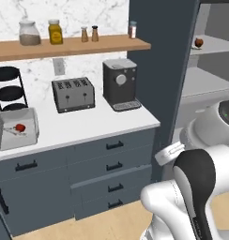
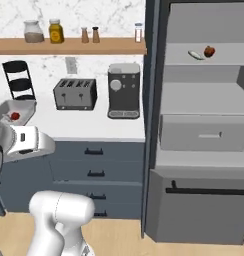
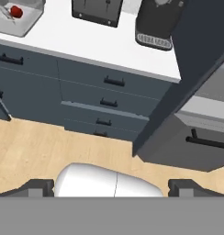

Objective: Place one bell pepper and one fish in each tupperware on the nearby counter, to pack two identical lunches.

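Two dark-tipped claw (image 3: 112, 186) spread wide, nothing between the tips, hanging over pale wooden floor (image 3: 36, 147). Far ahead to upper left, on the long white counter (image 3: 86, 43), a clear square tupperware (image 3: 17, 18) containing a small red bell pepper (image 3: 15, 11) beside a pale fish, indistinct. Black toaster (image 3: 96, 10) just right of it.

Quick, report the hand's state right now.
Hand: open, fingers spread wide, holding nothing.
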Robot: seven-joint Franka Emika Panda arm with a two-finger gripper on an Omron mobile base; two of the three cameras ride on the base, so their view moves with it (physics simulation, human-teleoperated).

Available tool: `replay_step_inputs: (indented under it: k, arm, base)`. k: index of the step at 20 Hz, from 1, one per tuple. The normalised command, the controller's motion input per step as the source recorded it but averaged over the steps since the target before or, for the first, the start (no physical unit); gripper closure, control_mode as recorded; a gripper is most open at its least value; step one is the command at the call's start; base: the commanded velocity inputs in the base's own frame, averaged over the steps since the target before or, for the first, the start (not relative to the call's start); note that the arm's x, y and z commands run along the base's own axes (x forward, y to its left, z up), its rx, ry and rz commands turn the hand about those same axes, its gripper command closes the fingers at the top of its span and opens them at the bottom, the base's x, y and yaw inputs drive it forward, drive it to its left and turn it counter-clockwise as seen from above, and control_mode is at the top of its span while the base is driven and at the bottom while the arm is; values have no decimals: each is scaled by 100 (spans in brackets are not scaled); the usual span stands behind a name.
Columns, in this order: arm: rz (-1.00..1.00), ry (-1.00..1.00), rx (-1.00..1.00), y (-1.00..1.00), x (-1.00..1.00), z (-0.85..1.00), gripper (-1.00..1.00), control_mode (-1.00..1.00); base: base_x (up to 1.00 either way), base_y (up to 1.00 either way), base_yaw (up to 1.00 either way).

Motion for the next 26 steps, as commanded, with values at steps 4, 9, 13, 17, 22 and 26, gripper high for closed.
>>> replay_step_inputs:
  k: [4, 9, 13, 17, 22, 26]
  arm:
    - [0, 0, 0, 0, 0, 0, -100, 100]
    - [0, 0, 0, 0, 0, 0, -100, 100]
    - [0, 0, 0, 0, 0, 0, -100, 100]
    - [0, 0, 0, 0, 0, 0, -100, 100]
    - [0, 0, 0, 0, 0, 0, -100, 100]
    - [0, 0, 0, 0, 0, 0, -100, 100]
  base:
    - [0, -100, 0]
    - [3, -100, 0]
    - [14, -98, 0]
    - [45, -69, 4]
    - [79, -30, 9]
    - [94, -46, 11]
